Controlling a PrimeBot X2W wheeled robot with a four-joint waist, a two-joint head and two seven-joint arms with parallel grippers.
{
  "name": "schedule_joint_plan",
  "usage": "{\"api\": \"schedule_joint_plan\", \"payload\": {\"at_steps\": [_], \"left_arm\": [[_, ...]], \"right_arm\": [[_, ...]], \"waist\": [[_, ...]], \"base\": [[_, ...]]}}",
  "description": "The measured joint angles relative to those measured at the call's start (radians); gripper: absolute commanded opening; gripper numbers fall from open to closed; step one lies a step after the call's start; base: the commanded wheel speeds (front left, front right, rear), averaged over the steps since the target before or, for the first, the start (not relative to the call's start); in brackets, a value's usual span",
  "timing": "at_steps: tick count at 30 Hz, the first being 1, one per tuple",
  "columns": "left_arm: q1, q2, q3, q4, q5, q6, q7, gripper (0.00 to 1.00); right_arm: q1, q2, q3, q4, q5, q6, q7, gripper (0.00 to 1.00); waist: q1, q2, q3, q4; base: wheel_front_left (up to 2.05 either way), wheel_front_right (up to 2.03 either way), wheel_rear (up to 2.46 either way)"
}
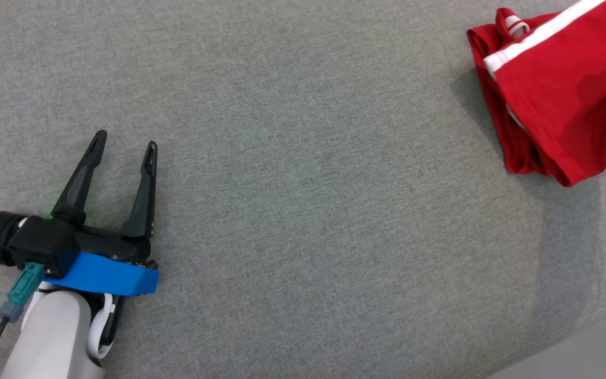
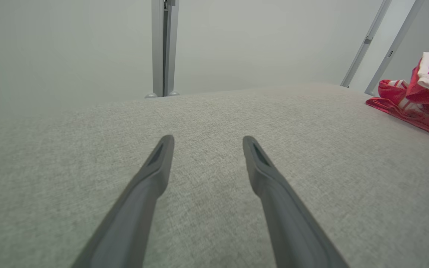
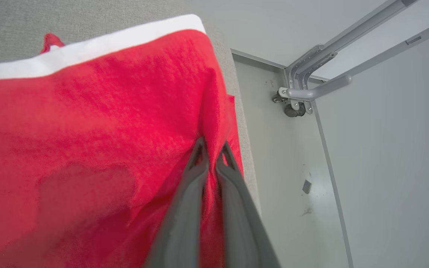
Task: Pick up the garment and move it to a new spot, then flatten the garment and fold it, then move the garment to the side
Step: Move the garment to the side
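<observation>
Red garment, white trim: bunched at far right edge of grey fabric desk, partly raised, fold pinched in closed right pincer. Left pincer: wide open, empty, low over desk, well apart from garment.

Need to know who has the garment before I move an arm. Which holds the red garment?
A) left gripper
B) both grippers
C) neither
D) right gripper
D: the right wrist view shows the right gripper pinched shut on a fold of the red garment, while the left gripper stands open over the grey surface, apart from it.
</observation>
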Motion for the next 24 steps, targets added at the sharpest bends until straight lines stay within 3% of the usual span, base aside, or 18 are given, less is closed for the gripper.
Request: {"api": "schedule_joint_plan", "payload": {"at_steps": [1,2,3,4,5,10,15,20,24], "left_arm": [[-0.002,0.002,-0.002,-0.004,0.0,0.0,0.001,1.0],[-0.004,0.004,-0.002,-0.006,0.0,0.0,0.003,1.0],[-0.007,0.006,-0.005,-0.005,0.0,0.0,0.007,1.0],[-0.008,0.006,-0.006,-0.002,0.0,0.0,0.009,1.0],[-0.01,0.006,-0.008,0.004,0.0,0.0,0.009,1.0],[-0.001,-0.001,-0.017,0.048,-0.007,0.001,0.005,1.0],[0.032,-0.05,-0.026,0.1,-0.033,0.005,-0.012,1.0],[0.102,-0.11,0.006,0.138,-0.078,0.02,-0.021,1.0],[0.155,-0.152,0.049,0.131,-0.111,0.022,-0.023,1.0]], "right_arm": [[0.0,0.007,-0.014,0.021,-0.021,0.0,-0.02,0.0],[0.0,0.014,-0.03,0.042,-0.037,0.0,-0.037,0.25],[0.0,0.022,-0.045,0.067,-0.048,0.0,-0.045,0.41],[0.0,0.033,-0.058,0.091,-0.058,0.0,-0.053,0.96],[0.001,0.044,-0.082,0.117,-0.067,0.0,-0.063,1.0],[0.009,0.092,-0.146,0.202,-0.113,0.0,-0.106,1.0],[0.039,0.132,-0.199,0.216,-0.122,0.0,-0.178,1.0],[0.169,0.206,-0.185,0.071,-0.035,0.0,-0.311,1.0],[0.324,0.222,-0.162,-0.087,0.008,0.0,-0.397,1.0]], "waist": [[0.0,0.0,0.004,0.004],[0.0,0.0,0.006,0.007],[0.0,0.0,0.005,0.01],[0.0001,0.0,0.0,0.012],[0.0001,0.0,-0.006,0.013],[0.0002,0.0,-0.063,0.033],[0.0002,0.0,-0.175,0.077],[-0.0001,0.0,-0.307,0.122],[-0.0002,0.0,-0.4,0.154]], "base": [[0.0,0.0,0.0],[0.0,0.0,0.0],[0.0,0.0,0.0],[0.0,0.0,0.0],[0.0,0.0,0.0],[0.0,0.0,0.0],[0.0,0.0,0.0],[0.0,0.0,0.0],[0.0,0.0,0.0]]}}
